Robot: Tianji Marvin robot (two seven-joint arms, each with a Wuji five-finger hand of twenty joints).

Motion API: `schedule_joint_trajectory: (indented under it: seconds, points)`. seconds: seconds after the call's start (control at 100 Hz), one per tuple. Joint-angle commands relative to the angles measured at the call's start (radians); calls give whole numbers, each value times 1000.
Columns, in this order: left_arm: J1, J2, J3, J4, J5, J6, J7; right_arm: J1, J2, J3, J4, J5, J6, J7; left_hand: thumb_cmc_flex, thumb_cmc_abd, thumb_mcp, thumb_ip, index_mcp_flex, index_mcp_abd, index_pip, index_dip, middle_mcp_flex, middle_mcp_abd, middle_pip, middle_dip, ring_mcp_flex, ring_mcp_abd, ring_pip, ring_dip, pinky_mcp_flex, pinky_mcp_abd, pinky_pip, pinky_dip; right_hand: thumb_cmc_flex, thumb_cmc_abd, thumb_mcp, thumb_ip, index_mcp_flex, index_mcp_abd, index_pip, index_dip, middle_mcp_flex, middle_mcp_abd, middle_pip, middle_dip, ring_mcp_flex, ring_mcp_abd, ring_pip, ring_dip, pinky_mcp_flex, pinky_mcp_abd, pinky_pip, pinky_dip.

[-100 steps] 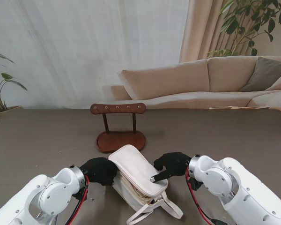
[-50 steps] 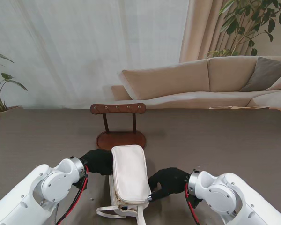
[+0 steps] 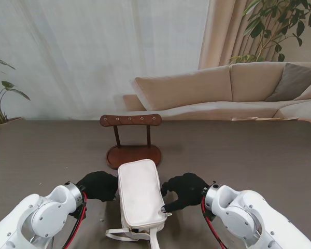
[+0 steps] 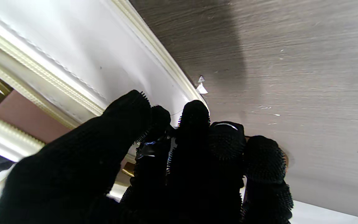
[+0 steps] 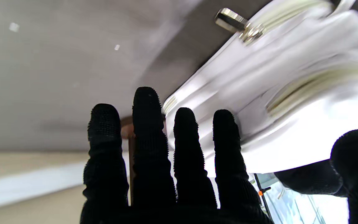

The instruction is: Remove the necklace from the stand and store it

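Observation:
The brown wooden necklace stand point(image 3: 133, 150) stands upright at the table's middle, and its top bar is bare. I see no necklace in any view. A white bag point(image 3: 140, 193) lies flat just nearer to me than the stand, flap side up, straps trailing toward me. My left hand point(image 3: 97, 185) rests beside the bag's left side with its fingers point(image 4: 194, 137) bunched against the thumb, and I see nothing held in it. My right hand point(image 3: 184, 191) is at the bag's right side, fingers point(image 5: 148, 124) spread, one fingertip touching the bag's near right corner. The bag's white side point(image 5: 284, 93) fills the right part of that wrist view.
The dark wood-grain table point(image 3: 249, 150) stretches to both sides. A beige sofa point(image 3: 223, 93) and curtain lie beyond its far edge, with plants at the far left and far right.
The bag turned from tilted and slanted to lying flat and square to me. My left hand drew back a little toward me, and my right hand shifted along the bag's right side.

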Motion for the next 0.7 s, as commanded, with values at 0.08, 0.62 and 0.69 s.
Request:
schedule_joint_trajectory:
  seconds: [0.08,0.62,0.69]
  points:
    - [20,-2,-21,-11,1,3,-13,24,-18,-8,-41,-38,43,-39,10,20,5,-16,-1,-11,7,-4,4,-1,0,2,-4,16,-14,2,-27,-15,29,-3,5,-17,42,24,-61,-9,-22,-21,-71,-1,-7,-5,-40,17,-22,-6,-212,-6,36,9]
    - [72,-5,-84,-57,-2,14,-15,223,-27,-235,14,-114,13,-129,15,21,3,-15,-6,-4,14,-4,6,-3,-3,4,-1,17,-24,1,-31,-14,25,-2,22,-46,84,16,-178,-74,-55,-69,-195,-82,-42,-72,-158,-60,-143,-94,-252,-46,0,-27]
    - [85,-7,-95,-66,-4,17,-8,250,-26,-267,31,-113,19,-118,15,21,3,-15,-7,-3,16,-3,5,-2,-4,4,-2,18,-25,1,-31,-14,24,-2,23,-47,86,17,-200,-96,-71,-88,-210,-96,-77,-106,-173,-63,-165,-111,-258,-53,-5,-33]
